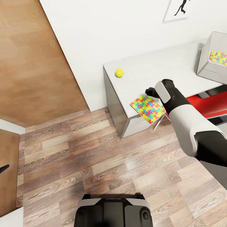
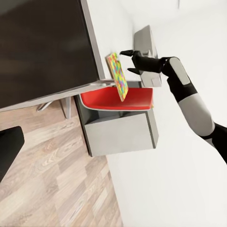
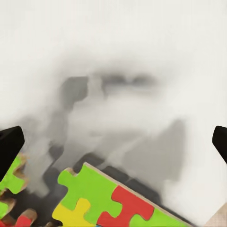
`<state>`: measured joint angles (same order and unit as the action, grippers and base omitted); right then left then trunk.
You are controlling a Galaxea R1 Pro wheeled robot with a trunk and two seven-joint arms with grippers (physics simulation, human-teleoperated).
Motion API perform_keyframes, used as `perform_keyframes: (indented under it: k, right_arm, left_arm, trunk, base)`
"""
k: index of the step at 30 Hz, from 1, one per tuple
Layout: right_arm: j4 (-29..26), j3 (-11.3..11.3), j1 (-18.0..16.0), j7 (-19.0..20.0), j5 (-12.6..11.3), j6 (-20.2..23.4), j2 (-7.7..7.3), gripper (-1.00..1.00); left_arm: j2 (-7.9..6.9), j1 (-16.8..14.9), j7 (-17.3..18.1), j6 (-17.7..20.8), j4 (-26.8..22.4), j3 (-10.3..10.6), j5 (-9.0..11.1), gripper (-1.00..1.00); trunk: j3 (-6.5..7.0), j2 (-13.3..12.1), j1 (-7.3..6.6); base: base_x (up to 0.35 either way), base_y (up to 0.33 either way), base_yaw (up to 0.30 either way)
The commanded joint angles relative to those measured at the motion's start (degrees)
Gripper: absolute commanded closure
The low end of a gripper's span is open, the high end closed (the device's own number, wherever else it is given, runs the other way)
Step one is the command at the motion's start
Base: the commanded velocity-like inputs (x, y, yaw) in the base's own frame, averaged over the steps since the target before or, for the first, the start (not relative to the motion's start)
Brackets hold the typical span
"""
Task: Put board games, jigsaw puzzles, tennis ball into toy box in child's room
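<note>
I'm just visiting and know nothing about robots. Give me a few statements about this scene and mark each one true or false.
1. A tennis ball sits on the table. True.
2. The jigsaw puzzle near the right gripper lies wholly on the table. False: it overhangs the table's front edge.
3. The toy box is empty. False: a second puzzle lies in it.
4. A red chair is under the table. True.
5. The right gripper is shut on the ball. False: its fingers are spread open above the puzzle; the ball lies apart.

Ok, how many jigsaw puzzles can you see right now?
2. One jigsaw puzzle overhangs the table's front edge by the right gripper; the other puzzle lies in the toy box.
</note>
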<state>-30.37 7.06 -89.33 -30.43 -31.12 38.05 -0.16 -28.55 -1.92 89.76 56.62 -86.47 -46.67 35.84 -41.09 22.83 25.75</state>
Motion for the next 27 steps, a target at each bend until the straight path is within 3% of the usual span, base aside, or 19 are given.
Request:
perform_keyframes:
  k: [1,10,19,23,27]
  right_arm:
    - [-0.2,0.32,-0.04,-0.54,-0.47,0.13,0.05,-1.0]
    - [-0.77,0.34,-0.64,-0.84,-0.13,-1.08,0.55,-1.0]
    - [-0.82,0.33,-4.25,-1.55,-0.49,0.03,0.56,-1.0]
    - [-0.84,0.32,-6.05,-2.1,-0.7,3.53,0.65,-1.0]
    - [-2.06,0.27,-8.31,-2.39,-0.8,11.35,0.66,-1.0]
  left_arm:
    - [0.0,-0.02,0.24,0.61,-0.02,0.01,-0.07,-1.0]
    - [0.23,-0.02,0.24,0.6,0.0,0.17,-0.07,-1.0]
    - [0.25,-0.02,0.24,0.6,-0.01,0.18,-0.07,-1.0]
    - [0.25,-0.02,0.24,0.6,-0.01,0.18,-0.07,-1.0]
    - [0.25,-0.02,0.24,0.62,-0.02,0.18,-0.07,-1.0]
  trunk:
    - [-0.07,0.09,0.03]
    - [-0.07,0.09,0.03]
    - [-0.07,0.09,0.03]
    - [-0.07,0.09,0.03]
    - [-0.07,0.09,0.03]
  base:
    - [0.0,0.0,0.0]
    - [0.0,0.0,0.0]
    - [0.0,0.0,0.0]
    - [0.0,0.0,0.0]
    - [0.0,0.0,0.0]
